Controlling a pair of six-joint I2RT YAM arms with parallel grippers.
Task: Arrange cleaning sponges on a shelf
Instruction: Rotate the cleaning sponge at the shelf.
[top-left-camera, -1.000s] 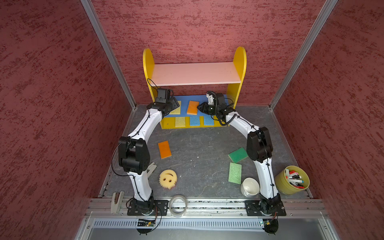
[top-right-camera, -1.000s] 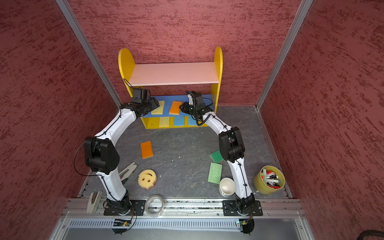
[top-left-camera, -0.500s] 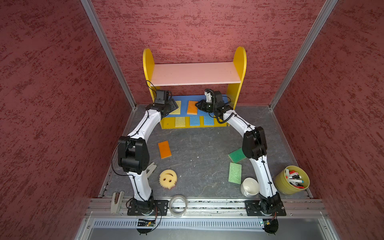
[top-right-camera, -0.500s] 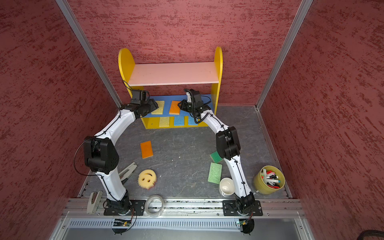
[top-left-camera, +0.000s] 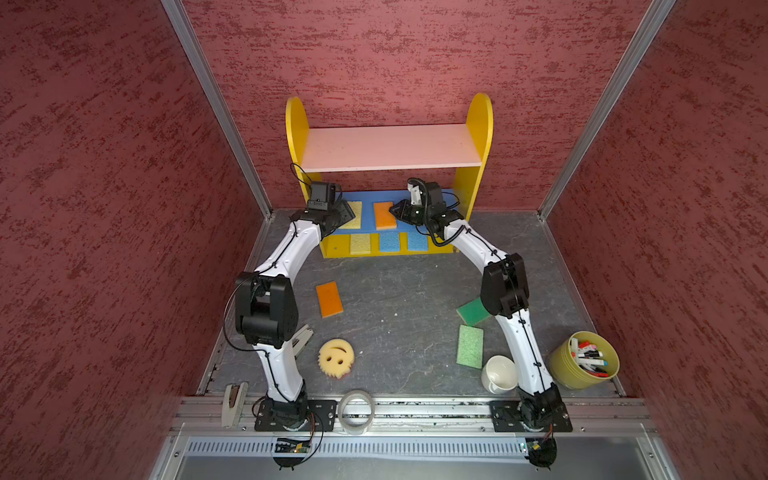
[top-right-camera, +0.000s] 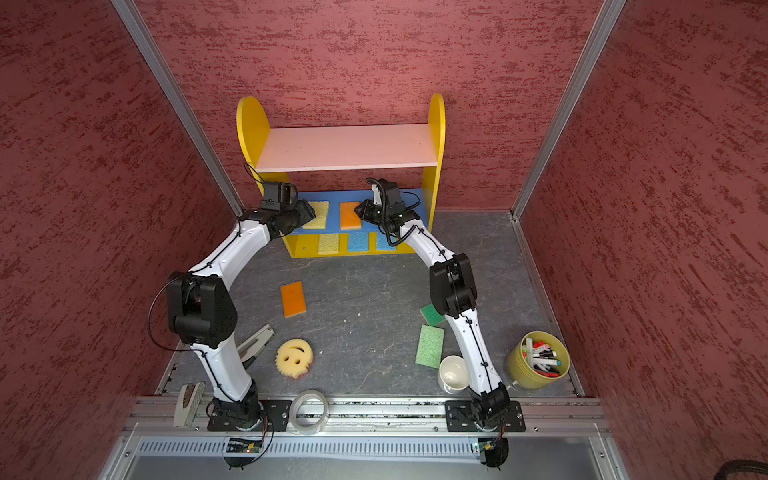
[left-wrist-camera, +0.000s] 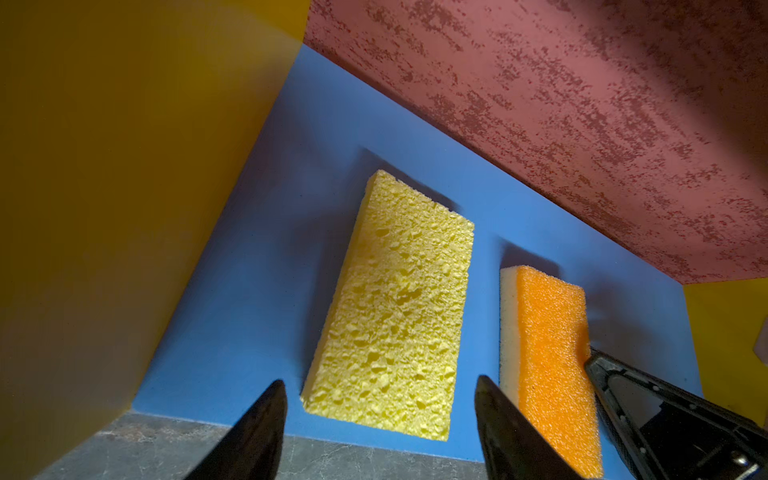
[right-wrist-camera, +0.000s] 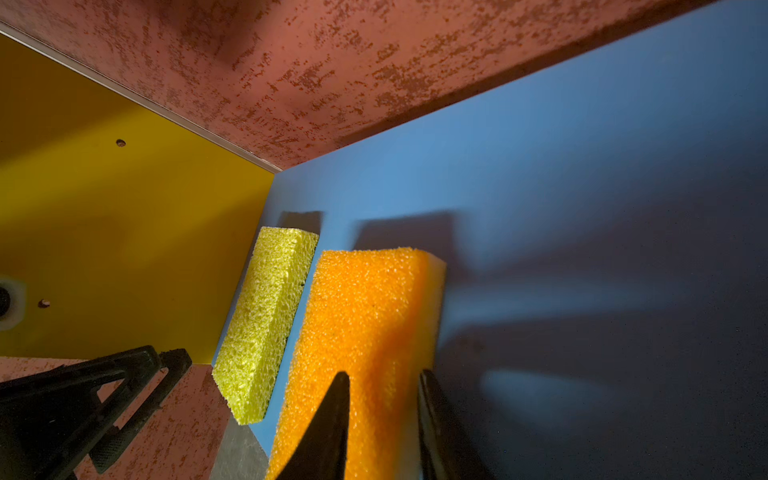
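The shelf (top-left-camera: 390, 147) stands against the back wall. On its blue middle board (top-left-camera: 368, 208) lie a yellow sponge (top-left-camera: 353, 214) (left-wrist-camera: 395, 303) and an orange sponge (top-left-camera: 383, 216) (right-wrist-camera: 365, 316). My right gripper (top-left-camera: 395, 210) (right-wrist-camera: 382, 374) is slightly open, touching the orange sponge's right side. My left gripper (top-left-camera: 345, 212) (left-wrist-camera: 381, 380) is open just in front of the yellow sponge, holding nothing. The yellow base holds a yellow sponge (top-left-camera: 360, 243) and two blue ones (top-left-camera: 390, 241). On the floor lie an orange sponge (top-left-camera: 329, 299), a smiley sponge (top-left-camera: 336, 357) and two green sponges (top-left-camera: 470, 346).
A white mug (top-left-camera: 498, 374) and a yellow cup of pens (top-left-camera: 584, 359) stand by the right arm's base. A clear tape ring (top-left-camera: 355, 411) lies on the front rail and a grey stapler (top-left-camera: 301, 338) beside the left arm. Red walls close in on three sides.
My right arm has shifted a little to the left at the blue board, touching the orange sponge. The left gripper has barely moved.
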